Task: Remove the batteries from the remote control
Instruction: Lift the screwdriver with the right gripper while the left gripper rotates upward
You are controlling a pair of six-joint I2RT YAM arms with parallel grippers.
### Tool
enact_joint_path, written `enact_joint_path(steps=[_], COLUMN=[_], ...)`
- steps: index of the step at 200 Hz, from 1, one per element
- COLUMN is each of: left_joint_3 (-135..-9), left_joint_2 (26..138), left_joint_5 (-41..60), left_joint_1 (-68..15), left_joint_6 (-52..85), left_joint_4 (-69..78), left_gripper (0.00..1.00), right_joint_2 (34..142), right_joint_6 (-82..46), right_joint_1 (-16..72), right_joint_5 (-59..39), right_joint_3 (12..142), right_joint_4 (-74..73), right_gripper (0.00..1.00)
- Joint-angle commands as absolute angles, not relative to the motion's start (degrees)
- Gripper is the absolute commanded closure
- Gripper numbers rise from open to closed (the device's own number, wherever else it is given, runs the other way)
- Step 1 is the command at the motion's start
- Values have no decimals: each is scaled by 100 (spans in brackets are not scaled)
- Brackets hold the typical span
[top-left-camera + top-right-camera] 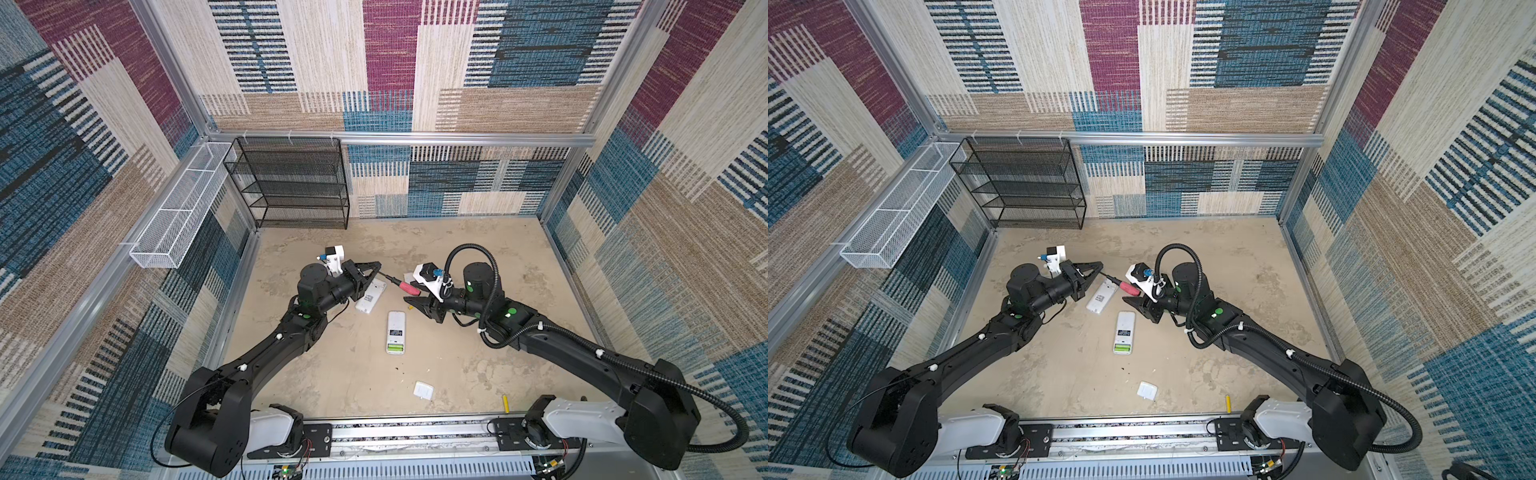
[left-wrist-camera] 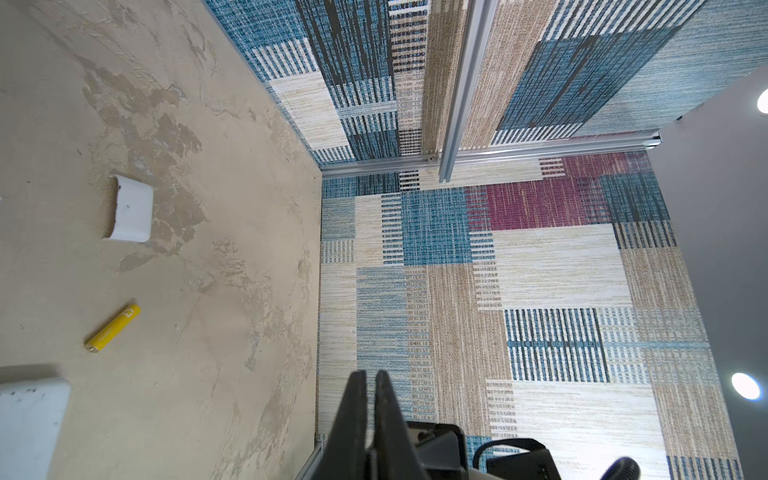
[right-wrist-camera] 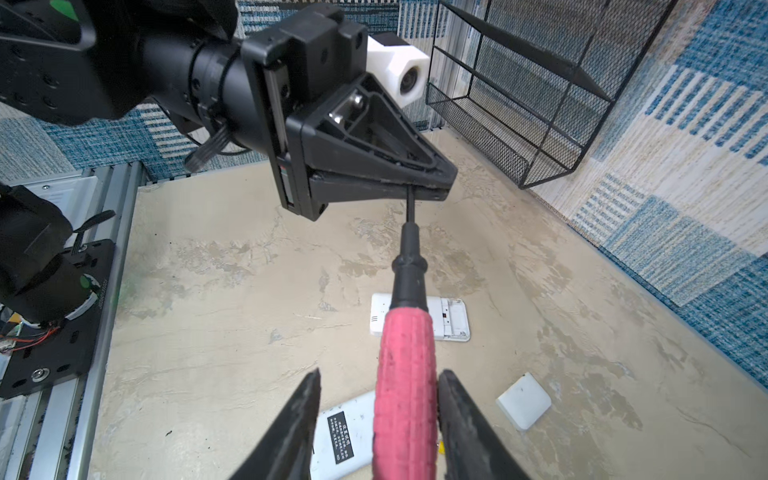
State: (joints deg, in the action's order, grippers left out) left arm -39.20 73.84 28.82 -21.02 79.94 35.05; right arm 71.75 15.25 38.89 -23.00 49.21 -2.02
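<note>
1. Screwdriver (image 1: 400,282): shaft tip pinched in the fully closed left gripper (image 1: 377,265).
2. Two light green batteries (image 1: 395,347) sit in the near remote (image 1: 395,324), in its open bay.
3. Right gripper (image 3: 378,372) straddles the red handle (image 3: 405,399), jaws parted; yellow sliver (image 1: 409,308) beneath, mostly hidden.
4. Yellow battery (image 1: 505,403) lies loose by the front rail (image 1: 415,434).
</note>
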Motion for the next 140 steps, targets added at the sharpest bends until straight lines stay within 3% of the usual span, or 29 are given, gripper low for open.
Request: enact_joint_path(steps=[1,85,140], left_joint_3=[-3910,-3875,-3867], left_joint_2=[7392,7505,7523], left_joint_5=[2932,3001,3026], left_joint_1=[-2101,-2101,-2101], left_joint_6=[8139,8182,8173], left_joint_4=[3886,4035,4043], left_gripper=[100,100,100], right_joint_2=[7249,7372,7507], right_joint_6=[1504,1476,1503], right_joint_1=[3885,3889,3888], right_joint_5=[-2356,-2418,-2448], right_joint_3=[4972,5149,5305], right_joint_4=[-161,-223,-150], right_gripper=[56,65,80])
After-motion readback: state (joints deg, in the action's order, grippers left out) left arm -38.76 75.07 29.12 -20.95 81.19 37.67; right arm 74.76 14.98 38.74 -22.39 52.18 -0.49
